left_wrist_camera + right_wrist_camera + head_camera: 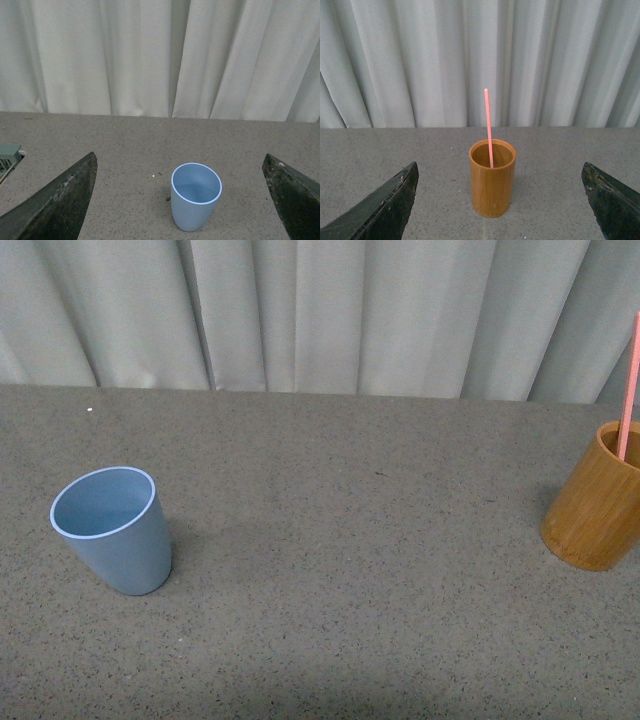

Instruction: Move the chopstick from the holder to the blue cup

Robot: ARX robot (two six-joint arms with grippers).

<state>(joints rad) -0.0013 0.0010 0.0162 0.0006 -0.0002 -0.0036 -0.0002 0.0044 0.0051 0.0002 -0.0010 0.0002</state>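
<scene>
The blue cup (110,528) stands upright and empty at the left of the grey table. The bamboo holder (596,498) stands at the right edge, with the pink-red chopstick (629,390) leaning in it. Neither arm shows in the front view. In the left wrist view my left gripper (180,200) is open, and the blue cup (195,197) stands a short way ahead between its dark fingers (60,200). In the right wrist view my right gripper (500,200) is open, and the holder (492,177) with the chopstick (488,125) stands ahead between its fingers (382,205).
A grey speckled tabletop (350,570) runs back to a pale pleated curtain (330,310). A greenish object (7,156) shows at the picture's edge in the left wrist view.
</scene>
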